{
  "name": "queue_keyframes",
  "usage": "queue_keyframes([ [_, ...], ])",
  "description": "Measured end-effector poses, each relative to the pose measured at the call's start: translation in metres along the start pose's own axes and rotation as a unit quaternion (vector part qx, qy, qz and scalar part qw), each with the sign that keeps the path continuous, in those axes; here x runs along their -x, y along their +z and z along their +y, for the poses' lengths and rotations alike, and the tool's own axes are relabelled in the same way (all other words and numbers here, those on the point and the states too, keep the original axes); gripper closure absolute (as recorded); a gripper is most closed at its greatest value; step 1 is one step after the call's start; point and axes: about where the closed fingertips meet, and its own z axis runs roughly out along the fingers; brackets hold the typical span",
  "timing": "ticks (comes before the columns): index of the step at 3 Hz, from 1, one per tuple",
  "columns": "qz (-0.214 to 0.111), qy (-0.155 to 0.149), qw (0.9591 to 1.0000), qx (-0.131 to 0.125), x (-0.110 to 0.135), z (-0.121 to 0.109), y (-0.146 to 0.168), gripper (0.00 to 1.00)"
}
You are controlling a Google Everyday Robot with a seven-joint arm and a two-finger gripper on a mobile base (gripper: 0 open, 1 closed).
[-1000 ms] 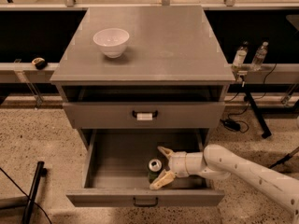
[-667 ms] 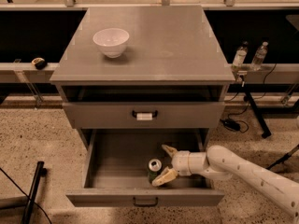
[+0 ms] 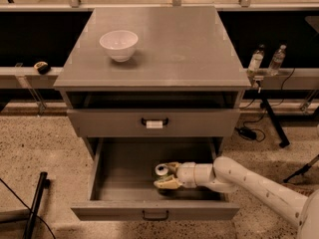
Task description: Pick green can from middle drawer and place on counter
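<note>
Standing pulled well out at the foot of the cabinet, the middle drawer (image 3: 124, 176) is open and its grey interior is exposed. It holds one item: the green can (image 3: 160, 170), upright, silver top uppermost, right of centre on the drawer floor and nearer the front wall than the back. The body of the can is in shadow and its colour is hard to confirm.

The gripper (image 3: 162, 177) is inside this drawer, reaching in from the right on a white arm (image 3: 249, 180) that crosses the drawer's right wall. Its fingers (image 3: 167, 184) are spread apart, one on each side of the can. The can sits between them, and contact with either finger cannot be confirmed, so it appears not yet clamped.

The drawer above (image 3: 109, 122) is closed, and its handle carries a white tag (image 3: 154, 125).

The surface (image 3: 179, 49) on top of the cabinet is flat and grey. It carries a white bowl (image 3: 119, 44) at its left rear, and no contents show inside the bowl.

Surroundings: a speckled floor (image 3: 35, 148). Two clear plastic bottles (image 3: 266, 59) stand side by side on a ledge to the right of the cabinet. A small dark object (image 3: 42, 66) rests on the ledge to the left. Cables (image 3: 249, 132) lie on the floor at the right, and a dark pole (image 3: 35, 203) slants at the lower left.
</note>
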Motion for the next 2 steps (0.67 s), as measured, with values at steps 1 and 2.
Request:
queue_keyframes([
  [1,-0.055,-0.017,0.998,0.026,0.013,0.008,0.014,0.73],
  [2,-0.139,-0.045,0.9888,0.032,0.053,0.008,-0.013,0.96],
])
